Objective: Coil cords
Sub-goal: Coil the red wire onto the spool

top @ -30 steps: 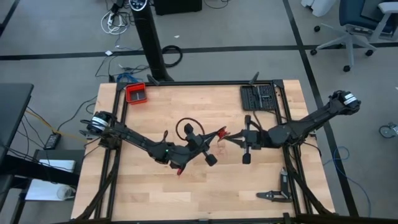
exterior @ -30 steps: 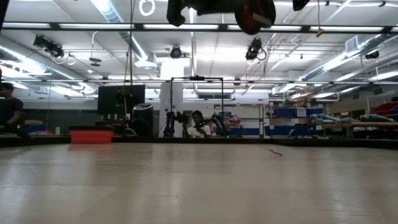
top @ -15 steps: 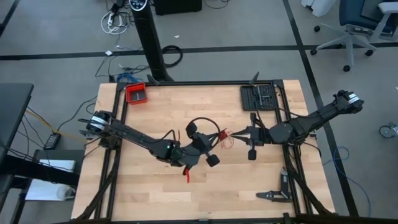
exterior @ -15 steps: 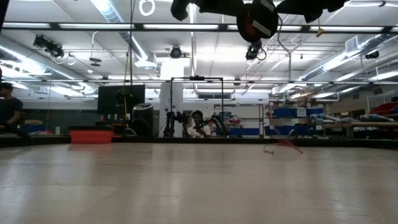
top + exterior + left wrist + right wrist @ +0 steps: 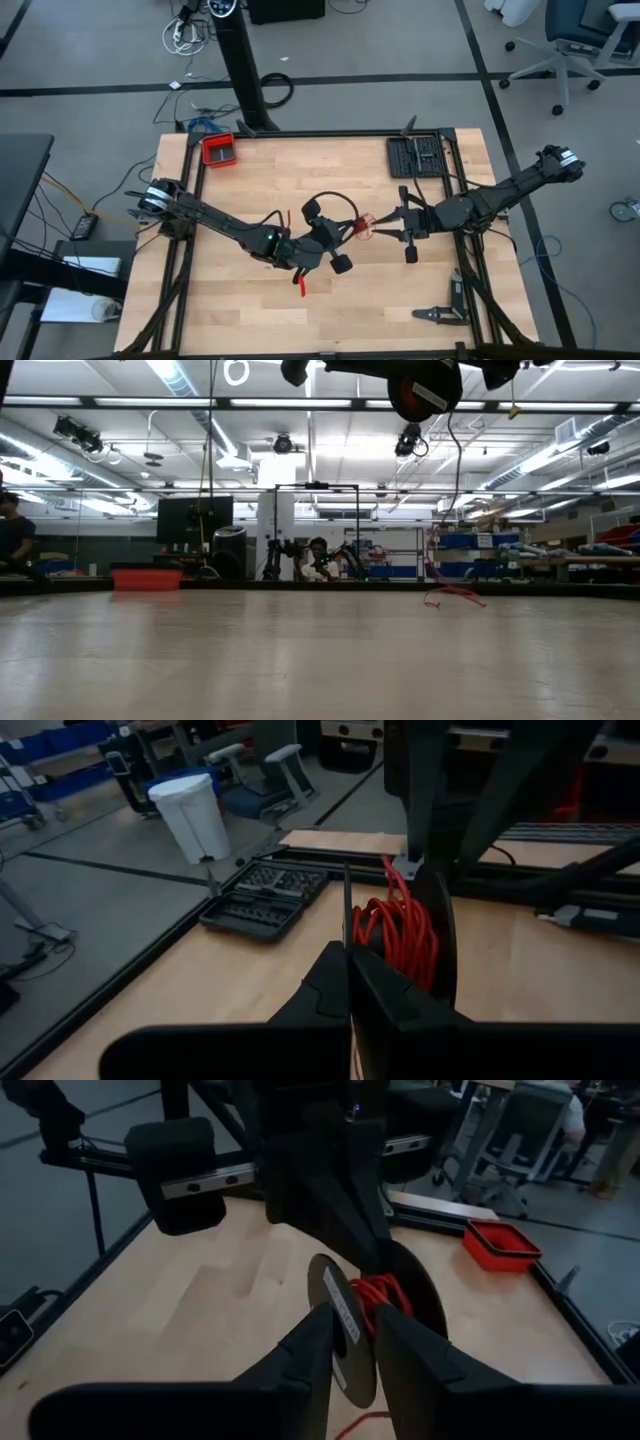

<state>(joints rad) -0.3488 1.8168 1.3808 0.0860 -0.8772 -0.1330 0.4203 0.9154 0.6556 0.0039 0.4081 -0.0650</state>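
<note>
I am holding my left gripper (image 5: 349,982) pinched shut beside the black spool (image 5: 437,945) carrying the coiled red cord (image 5: 397,930) mid-table. My right gripper (image 5: 350,1348) is straddling the spool's rim, jaws slightly parted; I should be keeping the cord taut.

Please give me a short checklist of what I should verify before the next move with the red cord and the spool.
1. Left gripper shut on the spool: ok.
2. Right gripper open, close in front of the spool: ok.
3. Red cord wound between the spool's discs: ok.
4. All cord on the spool: not ok; a loose loop hangs down to the table.
5. Loose loop free of the right fingers: cannot tell.
6. Red tray away from both arms: ok.
</note>
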